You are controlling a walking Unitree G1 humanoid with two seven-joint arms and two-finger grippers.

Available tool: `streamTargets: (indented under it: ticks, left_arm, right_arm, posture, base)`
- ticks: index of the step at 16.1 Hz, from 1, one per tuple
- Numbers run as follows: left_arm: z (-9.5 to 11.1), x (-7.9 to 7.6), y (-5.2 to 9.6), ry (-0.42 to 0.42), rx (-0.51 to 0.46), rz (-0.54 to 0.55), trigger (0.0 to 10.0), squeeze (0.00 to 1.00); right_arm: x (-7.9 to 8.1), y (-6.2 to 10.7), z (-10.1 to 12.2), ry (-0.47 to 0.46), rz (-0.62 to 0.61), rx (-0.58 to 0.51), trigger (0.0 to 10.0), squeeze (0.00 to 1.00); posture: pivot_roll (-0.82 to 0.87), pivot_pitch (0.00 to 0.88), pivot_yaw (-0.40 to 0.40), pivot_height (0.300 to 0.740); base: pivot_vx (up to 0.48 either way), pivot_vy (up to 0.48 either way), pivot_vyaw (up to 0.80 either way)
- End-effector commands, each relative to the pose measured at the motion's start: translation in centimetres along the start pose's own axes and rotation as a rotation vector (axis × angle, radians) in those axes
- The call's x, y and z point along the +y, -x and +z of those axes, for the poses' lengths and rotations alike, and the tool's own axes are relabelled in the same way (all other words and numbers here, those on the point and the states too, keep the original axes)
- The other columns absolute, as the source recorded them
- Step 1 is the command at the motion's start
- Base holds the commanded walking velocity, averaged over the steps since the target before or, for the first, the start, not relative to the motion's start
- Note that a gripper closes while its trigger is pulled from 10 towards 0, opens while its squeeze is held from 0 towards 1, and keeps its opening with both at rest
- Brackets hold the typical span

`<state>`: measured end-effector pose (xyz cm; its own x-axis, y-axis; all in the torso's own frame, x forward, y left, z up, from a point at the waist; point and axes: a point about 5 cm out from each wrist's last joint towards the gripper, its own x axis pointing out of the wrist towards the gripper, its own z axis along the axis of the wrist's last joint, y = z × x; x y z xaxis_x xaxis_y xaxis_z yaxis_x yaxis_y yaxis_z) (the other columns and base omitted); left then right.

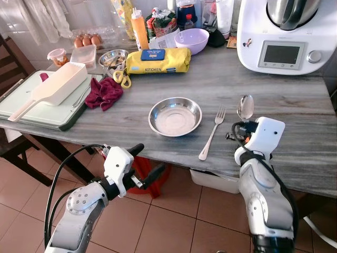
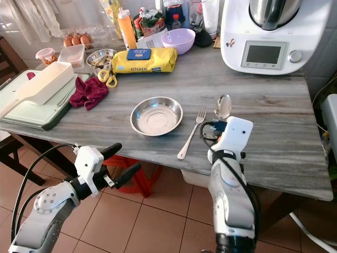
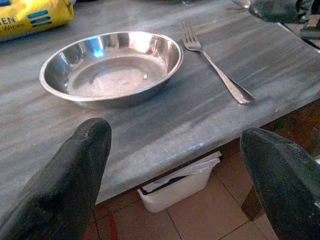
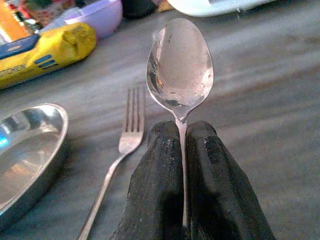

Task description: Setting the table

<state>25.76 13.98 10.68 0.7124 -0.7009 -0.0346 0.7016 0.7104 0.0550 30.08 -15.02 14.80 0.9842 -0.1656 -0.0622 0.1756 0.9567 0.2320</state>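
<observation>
A shallow steel plate (image 1: 175,116) lies near the front edge of the grey table (image 1: 295,105). Just to its right lies a fork (image 1: 212,133), tines pointing away from me. My right gripper (image 1: 239,129) is over the table right of the fork, shut on the handle of a spoon (image 4: 180,70), whose bowl points away from me. The spoon (image 1: 245,107) stands roughly parallel to the fork. My left gripper (image 1: 150,161) hangs open higher than the table's front edge, in front of the plate (image 3: 112,67), with nothing between its fingers (image 3: 70,180).
At the left are a green board (image 1: 37,113) with a white scoop (image 1: 55,87) and a dark red cloth (image 1: 103,93). Behind the plate are yellow wipes (image 1: 157,60), a purple bowl (image 1: 191,40) and a white kitchen machine (image 1: 284,34). A white bin (image 3: 177,182) stands under the table.
</observation>
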Motion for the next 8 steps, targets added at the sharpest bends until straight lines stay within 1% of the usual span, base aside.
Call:
streamTargets:
  ticks: [1,4,5,6,7,8]
  left_arm:
    - [0.3,0.4,0.3,-0.024,0.006,0.002,10.0,0.00]
    - [0.2,0.3,0.3,-0.028,0.012,-0.012,10.0,0.00]
    - [0.3,0.2,0.1,-0.030,0.011,-0.013,10.0,0.00]
    - [0.4,0.2,-0.1,-0.029,0.003,-0.007,10.0,0.00]
    - [0.4,0.2,-0.2,-0.028,-0.002,-0.002,10.0,0.00]
    - [0.4,0.1,-0.4,-0.023,-0.006,0.003,10.0,0.00]
  right_arm:
    - [0.8,0.0,-0.8,-0.067,-0.005,0.049,10.0,0.00]
    - [1.2,-0.1,-1.3,-0.076,-0.011,0.075,10.0,0.00]
    - [0.9,0.0,-1.5,-0.056,-0.027,0.081,10.0,0.00]
    - [0.3,0.1,-1.7,-0.023,-0.055,0.077,10.0,0.00]
    - [-0.1,0.1,-2.0,-0.015,-0.065,0.083,10.0,0.00]
    - [-0.8,0.1,-2.6,-0.026,-0.088,0.104,10.0,0.00]
  posture:
    - [-0.08,0.110,0.145,0.740]
    - [-0.08,0.115,0.148,0.740]
    - [-0.08,0.115,0.147,0.740]
    - [-0.08,0.115,0.146,0.740]
    - [-0.08,0.116,0.147,0.740]
    - [-0.08,0.116,0.148,0.740]
  base:
    - [0.000,0.000,0.00]
    - [0.000,0.000,0.00]
    - [0.000,0.000,0.00]
    - [0.000,0.000,0.00]
    - [0.000,0.000,0.00]
    - [0.000,0.000,0.00]
